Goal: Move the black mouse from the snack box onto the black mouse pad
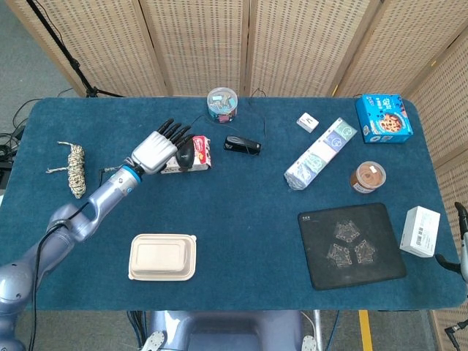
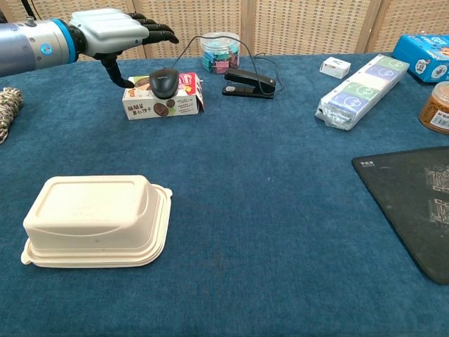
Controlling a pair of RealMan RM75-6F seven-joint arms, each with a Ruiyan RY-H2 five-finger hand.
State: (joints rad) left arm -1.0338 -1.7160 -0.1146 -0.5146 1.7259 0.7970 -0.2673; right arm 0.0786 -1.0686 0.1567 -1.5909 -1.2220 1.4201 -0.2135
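The black mouse (image 2: 165,82) sat on the snack box (image 2: 163,98), upper left. It looked light, hard and smooth; best grabbed around its sides. The left hand (image 2: 112,34) hovered above, fingers spread, holding nothing.

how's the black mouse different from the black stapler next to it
The black mouse is rounded and domed; the black stapler is long, low and narrow. The mouse sits raised on the snack box, while the stapler lies directly on the blue table. The left hand hovers open by the mouse; no hand is near the stapler. Both are black and lie at the table's far side.
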